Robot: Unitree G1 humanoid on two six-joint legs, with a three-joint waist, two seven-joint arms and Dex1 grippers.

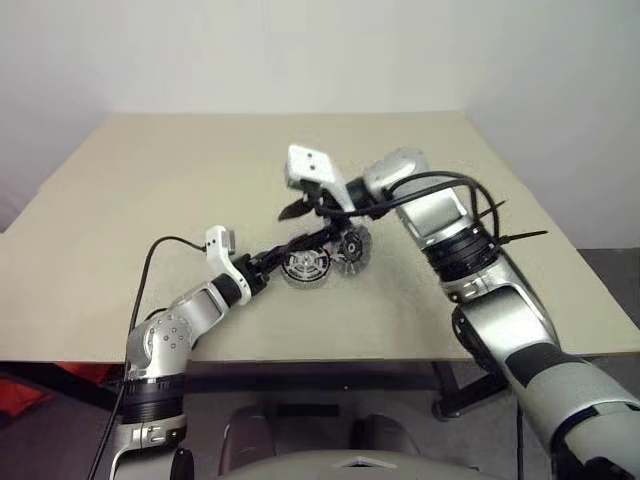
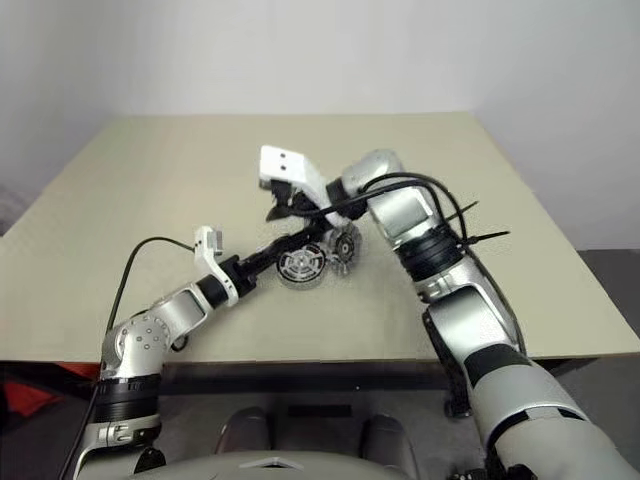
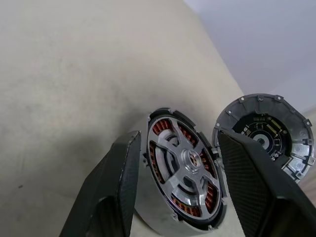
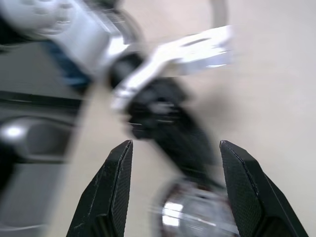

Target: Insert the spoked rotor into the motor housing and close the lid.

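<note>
Left wrist view: motor housing (image 3: 182, 192) holding spoked rotor (image 3: 185, 165), lid (image 3: 266, 131) open; left gripper (image 3: 182, 197) part open beside housing; right gripper (image 4: 175, 197) spread, empty; beige table (image 1: 150, 190), white wall.

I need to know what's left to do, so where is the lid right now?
The lid stands open, tilted up at the motor housing's edge on the robot's right side, near the table's middle, just beyond the left gripper.

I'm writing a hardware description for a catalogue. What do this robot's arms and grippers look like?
Both arms have silver-grey metallic shells with black joint bands. A white camera block sits on each wrist, fed by loose black cables. The left gripper and right gripper each have two black, textured, wedge-shaped fingers.
</note>
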